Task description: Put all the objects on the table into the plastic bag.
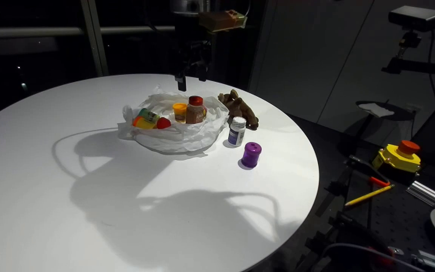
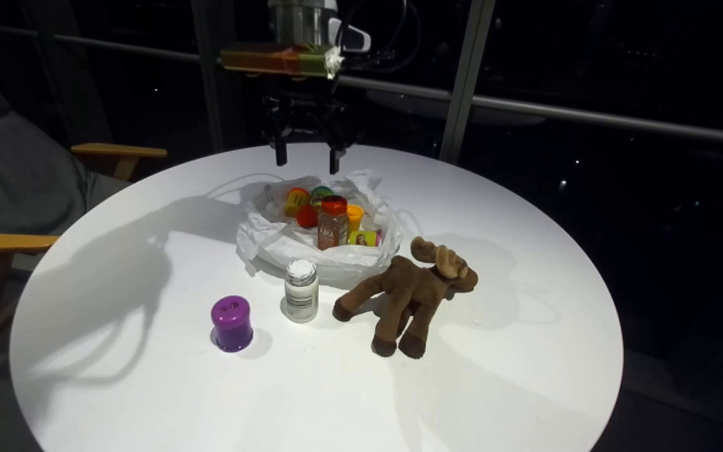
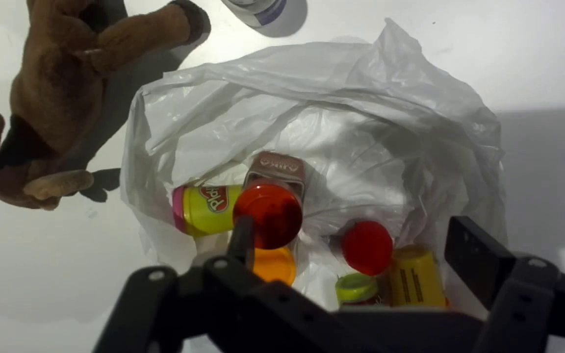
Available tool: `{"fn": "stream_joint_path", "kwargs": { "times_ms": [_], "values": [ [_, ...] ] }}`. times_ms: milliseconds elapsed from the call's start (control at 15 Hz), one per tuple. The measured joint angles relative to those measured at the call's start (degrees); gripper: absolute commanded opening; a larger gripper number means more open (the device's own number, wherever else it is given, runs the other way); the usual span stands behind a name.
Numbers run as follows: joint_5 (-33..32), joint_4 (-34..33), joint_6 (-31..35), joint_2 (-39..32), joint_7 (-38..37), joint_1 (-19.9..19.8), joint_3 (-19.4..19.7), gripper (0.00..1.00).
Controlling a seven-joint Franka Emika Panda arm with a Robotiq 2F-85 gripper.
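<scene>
The white plastic bag [image 2: 273, 245] lies open on the round table, its rim also in the wrist view [image 3: 331, 61]. Inside it are a red-lidded brown jar [image 2: 332, 229], a red round object [image 3: 367, 247] and several Play-Doh tubs [image 3: 209, 208]. Outside stand a white bottle [image 2: 302, 298] and a purple container [image 2: 232, 325], both upright, also in an exterior view [image 1: 236, 132]. A brown plush moose [image 2: 415, 285] lies beside the bag. My gripper [image 2: 308, 162] is open and empty above the bag; in the wrist view [image 3: 353, 233] its fingers partly hide the tubs.
The round white table [image 1: 187, 234] has its edge well away from the moose and the bottle. A chair [image 2: 16, 188] stands beside the table. A side stand with a yellow emergency-stop box [image 1: 397, 158] and a camera on a mount [image 1: 417, 18] are off the table.
</scene>
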State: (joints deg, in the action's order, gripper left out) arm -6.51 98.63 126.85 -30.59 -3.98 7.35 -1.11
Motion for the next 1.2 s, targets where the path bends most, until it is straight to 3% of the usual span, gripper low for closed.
{"fn": "stream_joint_path", "kwargs": {
  "times_ms": [267, 600, 867, 1200],
  "values": [
    [0.0, 11.4, 6.1, 11.5, -2.2, 0.2, 0.0, 1.00],
    [2.9, 24.6, 6.7, 21.7, -0.4, -2.8, 0.1, 1.00],
    [9.1, 28.9, 8.8, 20.3, 9.3, -6.1, 0.1, 1.00],
    [9.7, 29.3, 12.2, 13.7, 13.7, -8.0, 0.1, 1.00]
  ]
}}
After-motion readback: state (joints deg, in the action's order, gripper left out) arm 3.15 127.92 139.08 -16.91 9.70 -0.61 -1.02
